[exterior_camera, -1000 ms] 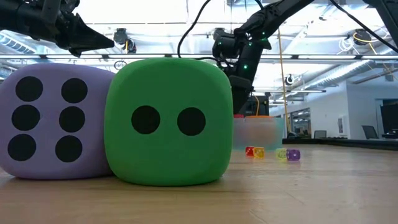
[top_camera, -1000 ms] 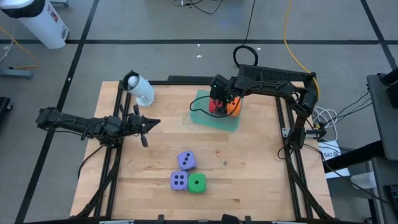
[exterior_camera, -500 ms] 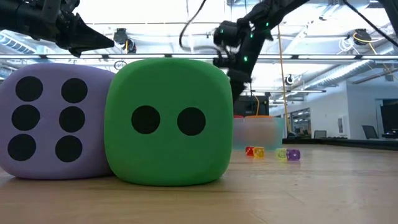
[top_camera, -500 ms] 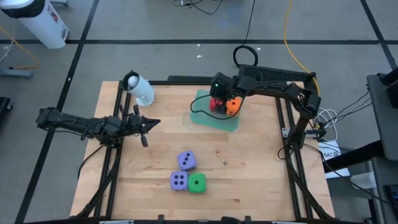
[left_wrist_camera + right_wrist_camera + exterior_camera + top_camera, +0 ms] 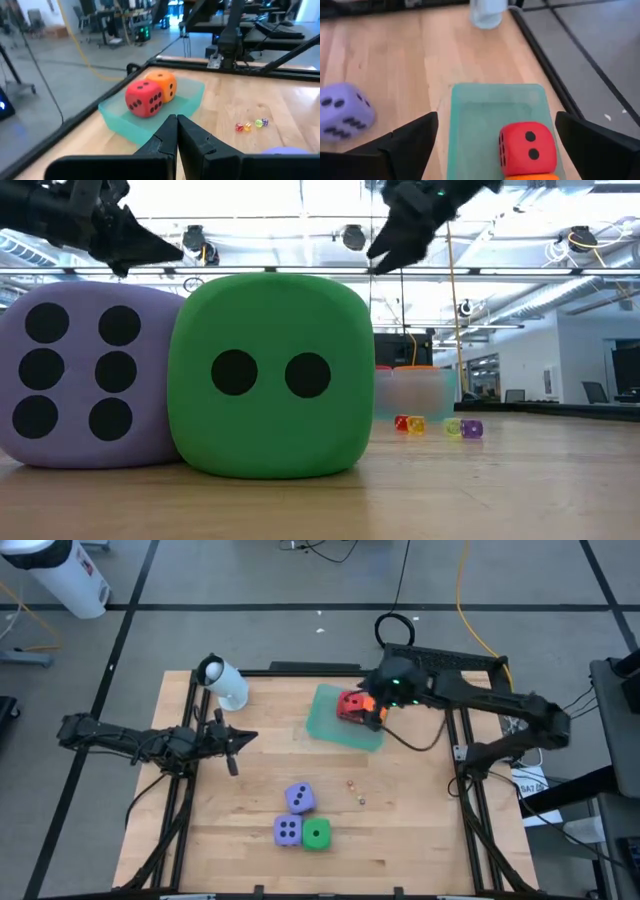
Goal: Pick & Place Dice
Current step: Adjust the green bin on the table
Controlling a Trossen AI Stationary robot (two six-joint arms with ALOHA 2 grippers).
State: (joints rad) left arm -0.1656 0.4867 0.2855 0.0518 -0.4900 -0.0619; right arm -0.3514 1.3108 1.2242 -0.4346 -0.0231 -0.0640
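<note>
A teal tray (image 5: 330, 725) sits toward the far side of the wooden table (image 5: 400, 810). On the tray, a red die (image 5: 351, 704) touches an orange die (image 5: 372, 716). The right end effector (image 5: 372, 700) hangs above them, fingers spread, holding nothing. Nearer the front edge than the tray, two purple dice (image 5: 299, 798) (image 5: 287, 832) and a green die (image 5: 317, 834) cluster. The left end effector (image 5: 250, 737), left of the tray, is clenched and empty.

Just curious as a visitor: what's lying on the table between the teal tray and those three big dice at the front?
In the high view, only a few tiny dice lie on bare wood between the teal tray and the three big dice.
</note>
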